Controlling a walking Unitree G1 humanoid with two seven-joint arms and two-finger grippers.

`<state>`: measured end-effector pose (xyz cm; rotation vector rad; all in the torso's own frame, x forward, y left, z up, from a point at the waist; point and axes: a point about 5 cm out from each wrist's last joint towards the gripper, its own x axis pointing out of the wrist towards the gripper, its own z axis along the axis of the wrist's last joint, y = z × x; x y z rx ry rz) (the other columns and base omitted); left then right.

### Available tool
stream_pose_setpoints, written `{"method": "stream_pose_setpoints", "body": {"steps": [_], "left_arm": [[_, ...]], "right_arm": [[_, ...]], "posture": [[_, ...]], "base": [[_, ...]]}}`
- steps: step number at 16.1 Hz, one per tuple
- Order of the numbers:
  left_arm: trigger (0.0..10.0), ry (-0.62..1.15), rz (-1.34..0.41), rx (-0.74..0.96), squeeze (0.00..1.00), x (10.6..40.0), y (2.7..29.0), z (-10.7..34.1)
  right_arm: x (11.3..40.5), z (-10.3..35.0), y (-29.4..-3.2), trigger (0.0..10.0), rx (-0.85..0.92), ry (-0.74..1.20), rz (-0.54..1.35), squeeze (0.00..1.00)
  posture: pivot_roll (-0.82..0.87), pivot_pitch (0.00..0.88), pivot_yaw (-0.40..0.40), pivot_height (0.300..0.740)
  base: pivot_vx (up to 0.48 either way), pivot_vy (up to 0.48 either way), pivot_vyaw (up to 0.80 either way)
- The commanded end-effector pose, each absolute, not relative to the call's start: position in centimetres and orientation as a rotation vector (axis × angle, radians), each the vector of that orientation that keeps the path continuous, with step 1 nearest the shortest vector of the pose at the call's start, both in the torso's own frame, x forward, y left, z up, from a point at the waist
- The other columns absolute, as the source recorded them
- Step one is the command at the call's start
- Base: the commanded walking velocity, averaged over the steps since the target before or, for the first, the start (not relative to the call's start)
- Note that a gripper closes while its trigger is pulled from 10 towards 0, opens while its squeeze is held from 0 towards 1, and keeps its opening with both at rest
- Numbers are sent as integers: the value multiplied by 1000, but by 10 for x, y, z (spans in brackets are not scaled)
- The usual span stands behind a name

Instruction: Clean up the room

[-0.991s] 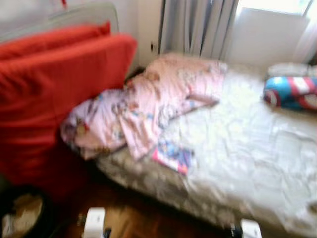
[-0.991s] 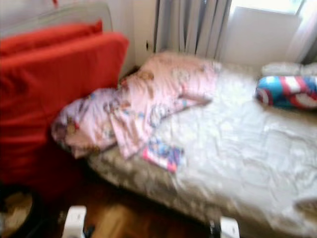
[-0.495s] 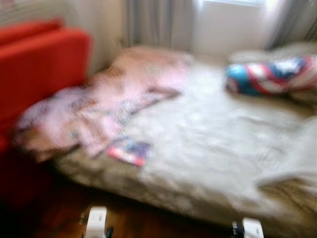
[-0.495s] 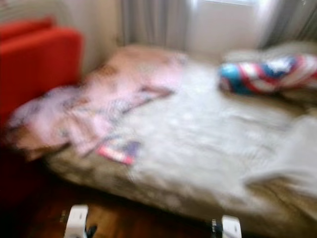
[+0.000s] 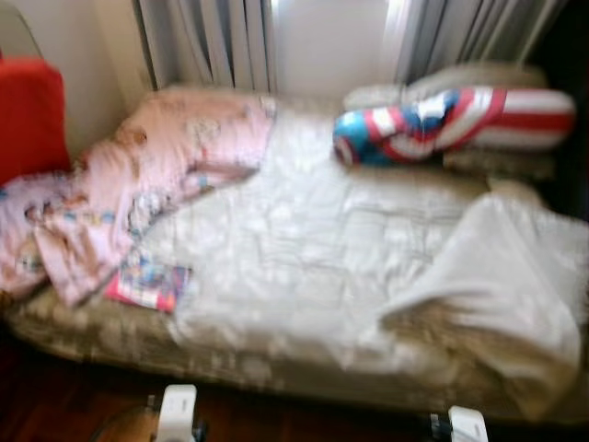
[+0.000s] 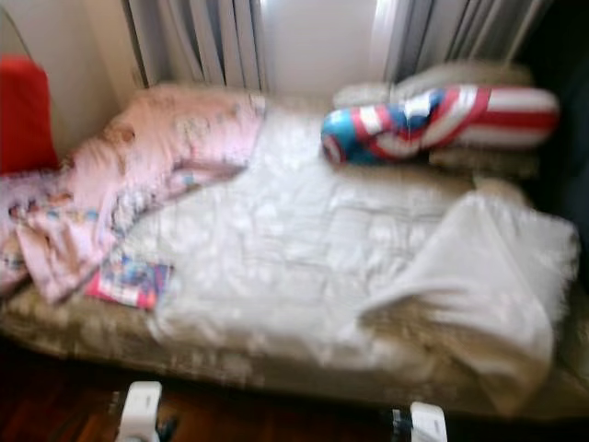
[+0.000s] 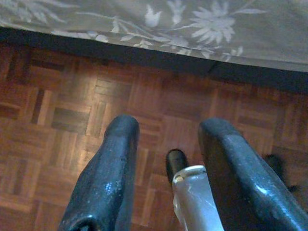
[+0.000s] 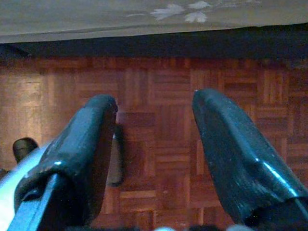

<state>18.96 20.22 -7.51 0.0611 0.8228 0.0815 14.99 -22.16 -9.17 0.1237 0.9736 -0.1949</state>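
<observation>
Both arms hang low over the parquet floor (image 7: 57,110), the left gripper (image 7: 166,144) and right gripper (image 8: 154,130) spread and empty. Beyond, a bed (image 5: 304,267) holds a small colourful booklet (image 5: 147,285), print unreadable, a pink blanket (image 5: 156,166), and a red-white-blue bolster (image 5: 442,124).

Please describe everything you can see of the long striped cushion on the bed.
The striped cushion is a long soft roll, blue at one end with red and white stripes along it. It lies on its side at the far side of the bed, below the curtains, resting against pale pillows. The picture is blurred.
</observation>
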Motion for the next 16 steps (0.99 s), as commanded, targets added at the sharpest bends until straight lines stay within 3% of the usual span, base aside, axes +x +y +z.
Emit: {"method": "stream_pose_setpoints", "body": {"steps": [1, 9, 16], "left_arm": [[10000, 823, 58, 69, 0, 190, 196, -76], [10000, 823, 55, 68, 0, 191, 194, -76], [10000, 826, 52, 31, 0, 190, 191, -77]], "right_arm": [[147, -91, -228, 10000, 113, 974, -214, 0], [148, -91, -229, 10000, 109, 969, -221, 0], [148, -90, -229, 10000, 114, 960, -218, 0]], "posture": [[8, 29, -20, 740], [4, 35, -22, 740], [3, 25, -22, 740]], "base": [[0, -480, 0], [0, -456, 0], [0, 0, 0]]}}
